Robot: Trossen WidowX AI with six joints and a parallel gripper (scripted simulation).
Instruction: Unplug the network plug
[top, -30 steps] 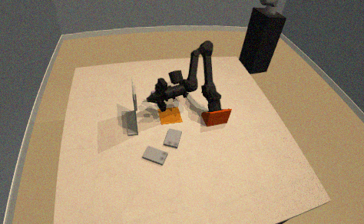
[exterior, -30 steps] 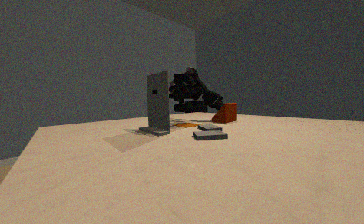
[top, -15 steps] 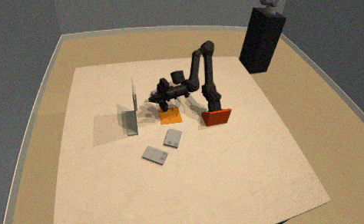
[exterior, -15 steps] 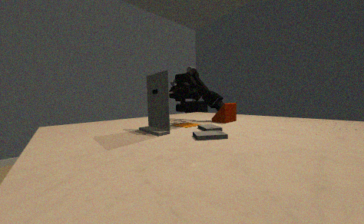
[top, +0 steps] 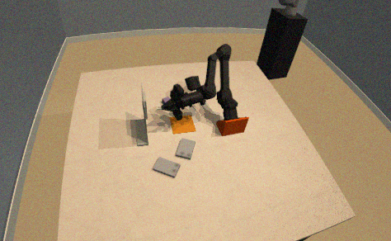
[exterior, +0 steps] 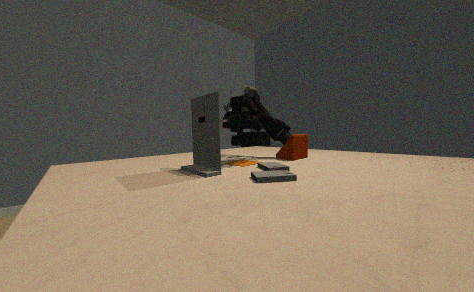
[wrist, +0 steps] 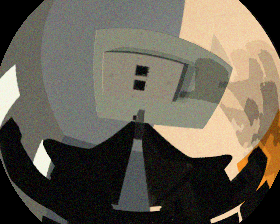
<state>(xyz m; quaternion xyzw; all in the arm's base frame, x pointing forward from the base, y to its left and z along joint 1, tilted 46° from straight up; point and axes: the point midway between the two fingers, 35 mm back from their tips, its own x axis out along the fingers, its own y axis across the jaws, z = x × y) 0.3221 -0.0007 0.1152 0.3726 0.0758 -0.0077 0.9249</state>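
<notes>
1. In the wrist view, we have the gripper (top: 163,107) (exterior: 224,123) (wrist: 139,125) nearly closed, its fingertips pinching a small grey piece at the centre of the frame, which we take to be the plug (wrist: 140,116).
2. We see that piece in front of the upright panel (top: 145,111) (exterior: 206,137) (wrist: 119,80); in the top view, a gap separates the fingertips from the panel. We cannot make out the plug's tab.
3. Two dark square openings (wrist: 141,70) (wrist: 139,85) sit one above the other on the panel's face, in the upper middle of the wrist view.
4. The marked square (top: 183,125) (exterior: 243,163) (wrist: 277,150) is orange and lies on the table (top: 229,186) (exterior: 228,225), near the centre of the top view and at the right edge of the wrist view. The gripper is above the table, up and to the left of the square in the top view.
5. Our arm (top: 225,74) (exterior: 267,114) rises from an orange-red base block (top: 234,126) (exterior: 296,147), right of centre in the top view.
6. Two flat grey slabs (top: 186,148) (top: 167,167) (exterior: 273,166) (exterior: 274,176) lie apart below the square in the top view.
7. A tall dark box (top: 282,43) stands at upper right there.
</notes>
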